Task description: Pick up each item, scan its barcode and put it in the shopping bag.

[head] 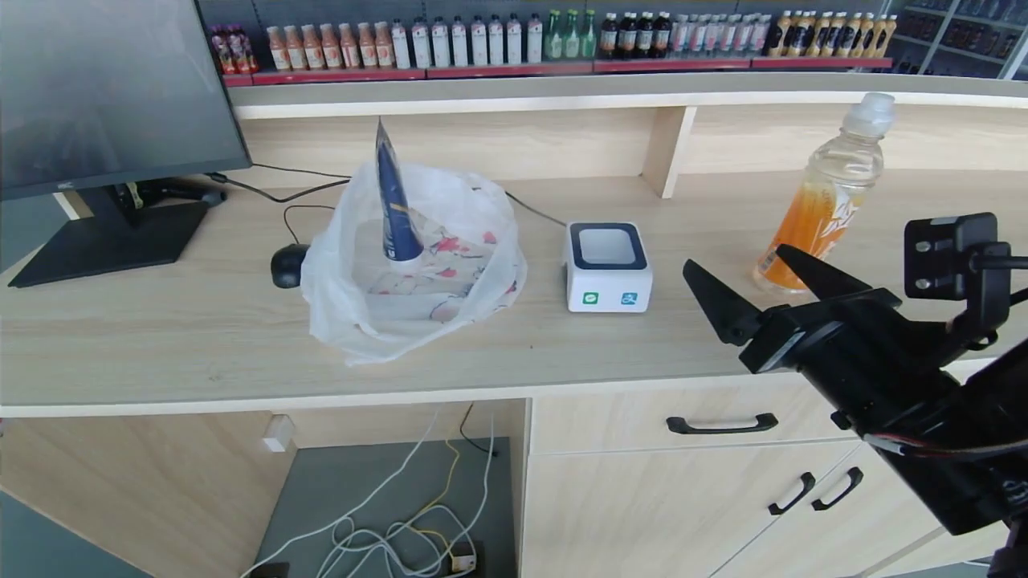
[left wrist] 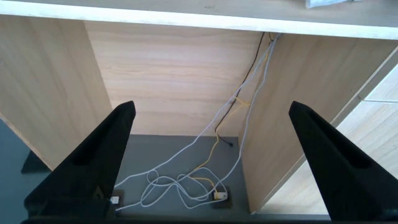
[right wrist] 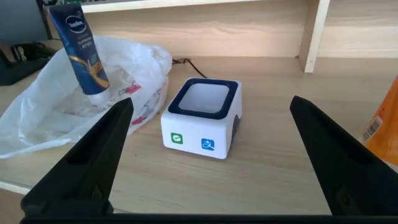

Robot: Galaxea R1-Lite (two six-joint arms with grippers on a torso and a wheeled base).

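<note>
A white plastic shopping bag [head: 337,281] [right wrist: 31,112] lies open on the wooden counter, with a blue tube [head: 396,201] [right wrist: 81,53] standing upright in it. To its right sits the white barcode scanner [head: 607,266] [right wrist: 202,124], window facing up. An orange drink bottle [head: 831,193] [right wrist: 385,124] stands at the far right. My right gripper [head: 736,261] [right wrist: 211,102] hangs open and empty above the counter's front, between scanner and bottle. My left gripper [left wrist: 208,118] is open and empty, low down in front of the kneehole under the counter.
A monitor [head: 104,88] stands at the back left, with a black mouse [head: 287,265] beside the bag. A wooden divider [head: 666,148] rises behind the scanner. Loose cables [left wrist: 186,186] lie on the floor under the counter. Drawers [head: 723,423] sit below the right side.
</note>
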